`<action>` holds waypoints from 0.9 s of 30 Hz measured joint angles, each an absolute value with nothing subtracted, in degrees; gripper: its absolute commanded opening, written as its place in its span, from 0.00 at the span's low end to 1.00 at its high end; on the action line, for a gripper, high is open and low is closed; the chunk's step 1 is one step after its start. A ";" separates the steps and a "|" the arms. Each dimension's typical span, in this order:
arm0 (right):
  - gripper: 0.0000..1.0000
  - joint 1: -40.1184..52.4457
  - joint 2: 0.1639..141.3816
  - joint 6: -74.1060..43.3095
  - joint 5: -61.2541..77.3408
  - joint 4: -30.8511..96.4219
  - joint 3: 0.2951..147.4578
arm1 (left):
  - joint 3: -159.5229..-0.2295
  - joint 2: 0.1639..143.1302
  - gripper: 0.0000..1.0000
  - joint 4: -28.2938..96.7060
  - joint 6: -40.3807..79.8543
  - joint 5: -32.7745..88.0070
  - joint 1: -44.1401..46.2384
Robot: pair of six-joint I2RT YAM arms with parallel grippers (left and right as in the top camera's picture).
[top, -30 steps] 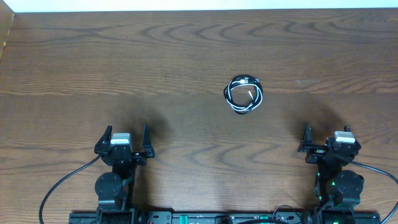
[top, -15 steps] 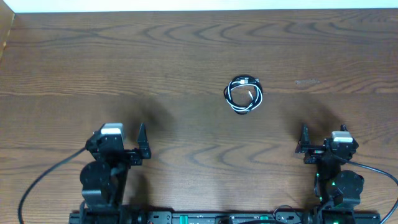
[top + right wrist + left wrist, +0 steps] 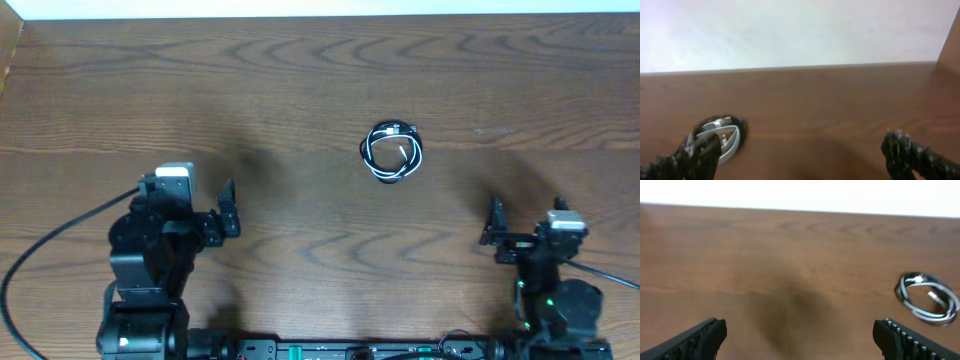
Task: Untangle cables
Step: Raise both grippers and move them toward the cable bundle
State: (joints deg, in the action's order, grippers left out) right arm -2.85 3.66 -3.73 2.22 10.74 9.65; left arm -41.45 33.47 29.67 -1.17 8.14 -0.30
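The cables (image 3: pixel 392 152) lie as one small bundle on the wooden table (image 3: pixel 300 80), right of centre, a black cord and a white cord looped together. My left gripper (image 3: pixel 190 198) is at the front left, well away from them, and stands open with nothing in it. My right gripper (image 3: pixel 527 218) is at the front right, also open and empty. In the left wrist view the cables (image 3: pixel 927 298) show at the far right, beyond the gripper (image 3: pixel 800 335). In the right wrist view the cables (image 3: pixel 720 135) lie just behind the left finger (image 3: pixel 695 157) of the gripper (image 3: pixel 802 152).
A thick black arm wire (image 3: pixel 50 250) curves off the left arm toward the front left corner. The table's back edge meets a white wall (image 3: pixel 320 8). A raised side edge (image 3: pixel 8 50) shows at the far left.
The left arm has swung left and turned, its gripper still open. The right arm has shifted slightly to the right. The cables have not moved.
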 measured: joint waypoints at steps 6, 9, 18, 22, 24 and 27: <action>0.99 -2.85 6.09 -4.71 2.94 21.26 26.46 | -42.83 33.80 0.98 26.46 -3.66 16.21 -0.30; 0.99 -2.83 10.35 -4.99 3.09 25.78 34.06 | -42.85 33.93 0.98 24.18 -4.36 20.27 -0.30; 0.99 -2.85 33.87 -4.54 4.40 38.76 54.35 | -42.85 34.04 0.53 23.59 -4.71 24.10 -0.30; 0.99 -2.83 43.35 -3.49 5.58 37.30 58.46 | -42.85 34.33 0.64 23.00 -4.45 24.14 -0.30; 0.95 -2.85 47.20 -3.11 6.09 35.81 59.05 | -42.89 35.16 0.61 21.61 -3.70 24.14 -0.30; 0.49 -2.83 53.25 -2.07 7.38 34.33 59.11 | -42.89 37.82 0.25 19.11 -2.72 24.12 -0.30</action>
State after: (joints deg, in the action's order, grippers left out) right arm -2.83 53.25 -2.07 7.38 34.33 59.11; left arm -42.89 37.82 19.11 -2.72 24.12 -0.30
